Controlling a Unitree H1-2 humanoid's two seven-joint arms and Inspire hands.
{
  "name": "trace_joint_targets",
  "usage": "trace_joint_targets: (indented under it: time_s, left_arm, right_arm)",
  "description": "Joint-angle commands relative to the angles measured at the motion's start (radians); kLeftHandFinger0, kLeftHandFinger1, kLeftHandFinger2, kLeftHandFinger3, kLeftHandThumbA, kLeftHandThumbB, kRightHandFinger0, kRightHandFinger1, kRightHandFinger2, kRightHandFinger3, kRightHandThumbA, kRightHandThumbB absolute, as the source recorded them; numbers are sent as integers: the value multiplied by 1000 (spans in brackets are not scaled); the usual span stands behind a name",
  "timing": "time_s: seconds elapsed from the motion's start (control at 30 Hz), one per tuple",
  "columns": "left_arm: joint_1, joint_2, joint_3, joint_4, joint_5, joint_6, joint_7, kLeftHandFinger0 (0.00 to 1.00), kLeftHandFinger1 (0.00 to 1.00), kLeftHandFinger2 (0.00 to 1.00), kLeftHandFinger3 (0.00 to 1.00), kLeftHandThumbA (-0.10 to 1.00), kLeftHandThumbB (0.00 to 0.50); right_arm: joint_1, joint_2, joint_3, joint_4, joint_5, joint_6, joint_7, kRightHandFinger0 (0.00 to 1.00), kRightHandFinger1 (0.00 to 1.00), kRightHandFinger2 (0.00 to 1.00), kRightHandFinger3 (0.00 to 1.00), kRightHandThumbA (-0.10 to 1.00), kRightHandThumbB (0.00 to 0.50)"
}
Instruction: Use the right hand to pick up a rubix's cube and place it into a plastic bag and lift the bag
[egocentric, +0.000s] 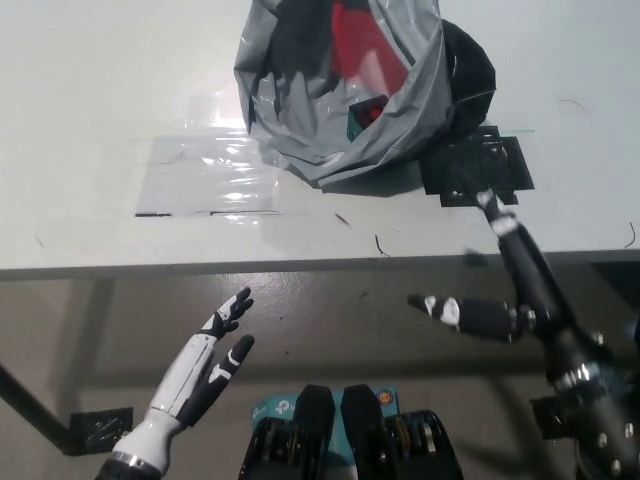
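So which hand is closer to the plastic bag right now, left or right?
Right. The black right hand is open at the table's front edge, below and right of the plastic bag. The white left hand is open, lower, below the table edge.

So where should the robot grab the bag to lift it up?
Probably the top rim of the grey plastic bag, coming from above on the right side with the black right hand. The bag stands upright with its mouth open upward and its walls loose and crumpled, so pinching the edge should gather it and keep the cube inside. The white left hand rests low.
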Motion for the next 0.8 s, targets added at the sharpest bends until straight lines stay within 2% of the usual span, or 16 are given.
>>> trace_joint_targets:
  time_s: [0.0,0.03,0.1,0.13,0.2,0.23,0.27,0.3,0.33,0.5,0.63,0.7,0.77]
  left_arm:
    - [-44,3,47,-25,-63,-55,12,1000,1000,1000,1000,1000,191]
    - [-35,4,47,-29,-62,-58,14,1000,1000,1000,1000,1000,187]
    - [-14,12,48,-43,-47,-56,19,1000,1000,1000,1000,1000,179]
    - [-6,14,47,-46,-44,-61,19,1000,1000,1000,1000,1000,166]
    - [8,17,46,-52,-39,-64,21,1000,1000,1000,1000,1000,163]
    - [26,17,45,-63,-34,-58,21,1000,1000,1000,1000,1000,175]
    - [33,18,44,-69,-32,-53,20,1000,1000,1000,1000,1000,176]
    - [55,16,41,-78,-35,-51,17,1000,1000,1000,1000,1000,171]
    - [66,15,39,-82,-36,-52,17,1000,1000,1000,1000,1000,171]
    - [113,12,37,-97,-31,-48,19,1000,1000,1000,1000,1000,173]
    - [117,14,39,-94,-23,-47,20,1000,1000,1000,1000,1000,137]
    - [116,15,38,-92,-23,-45,18,1000,1000,1000,1000,1000,128]
    - [116,14,38,-92,-23,-44,16,1000,1000,1000,1000,1000,154]
  right_arm:
    - [121,58,-79,124,-256,-645,-473,1000,1000,1000,1000,1000,206]
    - [124,58,-79,170,-234,-665,-467,1000,1000,1000,1000,1000,207]
    - [134,52,-71,278,-220,-691,-477,1000,1000,1000,1000,1000,179]
    - [141,54,-72,298,-207,-692,-472,1000,1000,1000,1000,1000,197]
    - [151,60,-79,323,-178,-687,-459,1000,1000,1000,1000,1000,195]
    - [166,66,-86,336,-147,-674,-440,1000,1000,1000,1000,1000,174]
    - [172,69,-88,337,-134,-668,-431,1000,1000,1000,1000,1000,174]
    - [192,72,-90,341,-111,-665,-414,1000,1000,1000,1000,1000,139]
    - [202,73,-91,344,-105,-669,-411,1000,1000,1000,1000,1000,136]
    - [236,77,-87,368,-73,-655,-376,1000,1000,1000,1000,983,171]
    - [243,83,-82,366,-53,-635,-338,1000,1000,1000,1000,970,159]
    - [244,89,-83,374,-36,-647,-325,1000,1000,1000,1000,911,147]
    - [246,93,-84,373,-33,-644,-318,1000,1000,1000,1000,894,159]
